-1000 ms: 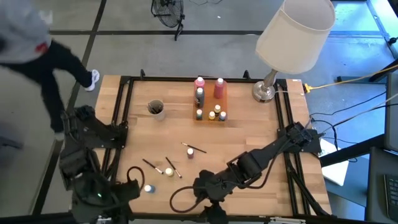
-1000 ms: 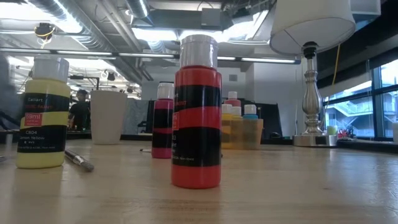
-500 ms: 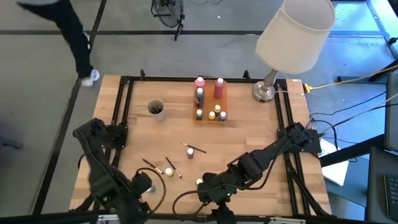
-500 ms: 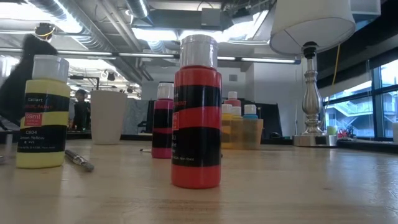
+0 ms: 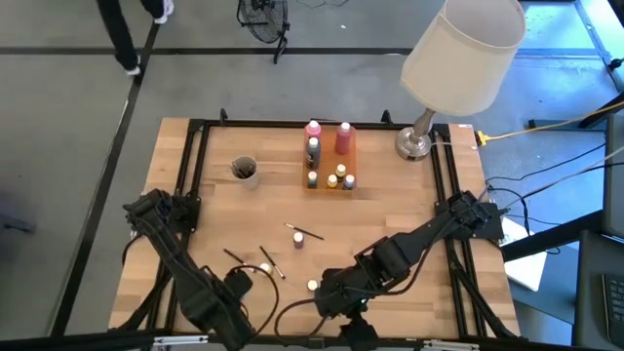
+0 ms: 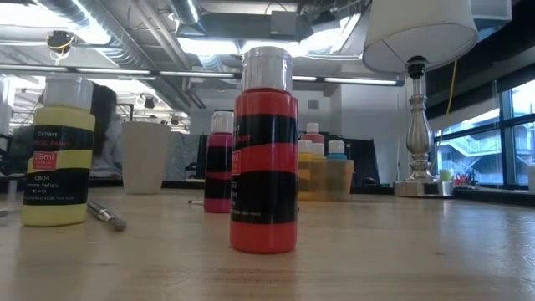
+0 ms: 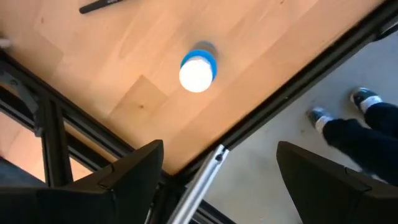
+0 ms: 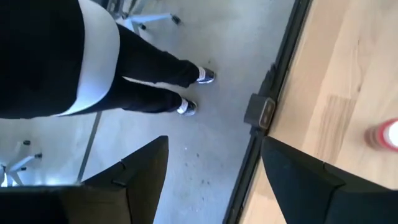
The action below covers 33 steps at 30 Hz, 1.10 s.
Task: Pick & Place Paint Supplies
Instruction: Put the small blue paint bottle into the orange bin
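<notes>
Left arm has swung in from the table's left edge toward the near edge over the last second; left gripper (image 7: 214, 180) now hangs over the near-left corner, fingers spread wide, holding nothing; in its wrist view a blue bottle with white cap (image 7: 198, 67) stands upright on the wood just ahead of the fingers, near the frame rail. Right arm has barely shifted along the near edge; right gripper (image 8: 214, 180) is also spread and empty, aimed out over the table edge at the floor, with a red bottle (image 8: 387, 135) at the margin of its view. Person (image 5: 125, 29) has walked from beside the left arm to the far-left floor.

Loose supplies have not moved: yellow bottle (image 6: 57, 155), red bottle up close in the low view, thin brushes (image 5: 270, 261) and small capped bottles (image 5: 264, 267) scattered on the near half; the rest sit grouped on the orange tray (image 5: 330, 156) at the far middle, cup (image 5: 244, 171) left of it, lamp (image 5: 466, 54) far right.

Judgement: left arm looks to be lining up on the blue bottle; no pick made yet, most of the task remains.
</notes>
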Motion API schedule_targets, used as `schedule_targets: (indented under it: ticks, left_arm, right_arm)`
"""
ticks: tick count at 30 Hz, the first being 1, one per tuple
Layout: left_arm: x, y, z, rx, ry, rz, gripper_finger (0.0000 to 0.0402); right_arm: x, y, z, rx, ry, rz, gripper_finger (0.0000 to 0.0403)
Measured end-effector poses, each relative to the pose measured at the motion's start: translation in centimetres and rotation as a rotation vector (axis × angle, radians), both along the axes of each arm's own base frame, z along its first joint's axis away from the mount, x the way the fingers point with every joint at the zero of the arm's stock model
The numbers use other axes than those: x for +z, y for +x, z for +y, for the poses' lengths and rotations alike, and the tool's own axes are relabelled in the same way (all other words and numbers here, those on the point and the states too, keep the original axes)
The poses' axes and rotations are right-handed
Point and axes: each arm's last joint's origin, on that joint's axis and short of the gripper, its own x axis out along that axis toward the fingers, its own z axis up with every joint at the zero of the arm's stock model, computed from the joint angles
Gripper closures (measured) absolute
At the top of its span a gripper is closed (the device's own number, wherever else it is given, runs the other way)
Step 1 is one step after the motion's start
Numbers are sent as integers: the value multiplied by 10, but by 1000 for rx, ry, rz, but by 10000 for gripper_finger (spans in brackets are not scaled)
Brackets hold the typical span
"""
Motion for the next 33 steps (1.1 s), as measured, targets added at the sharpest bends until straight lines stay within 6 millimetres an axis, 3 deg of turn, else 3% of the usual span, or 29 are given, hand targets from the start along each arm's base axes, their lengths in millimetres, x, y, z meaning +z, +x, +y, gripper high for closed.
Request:
schedule_targets:
  ticks: [13,19,33]
  left_arm:
    - [-36,3,8,-176,46,67,91]
    - [-51,13,14,-230,21,51,91]
    - [-58,13,15,-178,35,53,91]
  right_arm:
    - [7,7,-23,-11,89,69,146]
    - [11,5,-28,-55,39,45,166]
    - [10,5,-28,-75,31,55,178]
